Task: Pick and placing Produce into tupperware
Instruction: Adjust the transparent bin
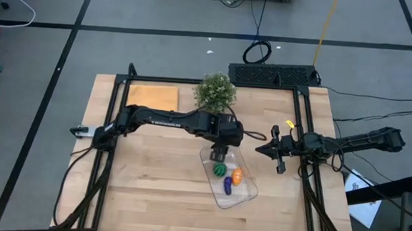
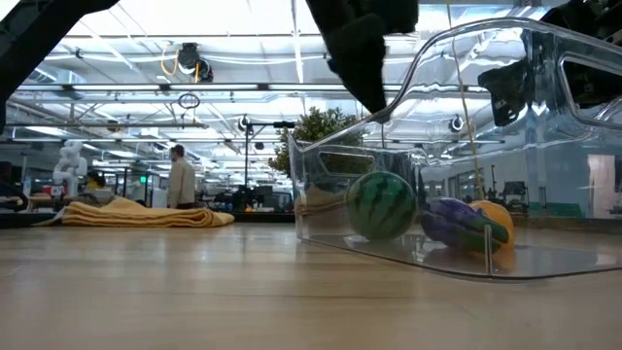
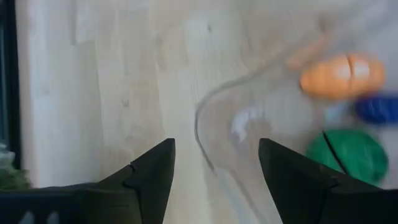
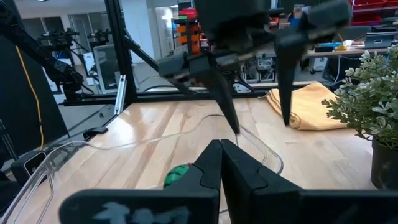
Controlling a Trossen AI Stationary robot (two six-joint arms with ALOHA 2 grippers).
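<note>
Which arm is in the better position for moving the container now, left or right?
Probably the left. The left gripper hangs open over the tupperware's far end, one finger on each side of its wall. The right gripper is shut and waits beside the container.

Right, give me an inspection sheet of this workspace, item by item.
Surface: wooden table, inside a black frame.
Job's things: green striped ball, orange piece and purple piece all lie inside the clear tupperware.
Clutter: folded yellow cloth and potted plant at the far edge.
Grippers: left tool open, its fingers straddling the container's far rim; right tool shut, off to the side.
Cables: several on the floor beyond the table.
Surroundings: open workshop, a person standing far behind.
</note>
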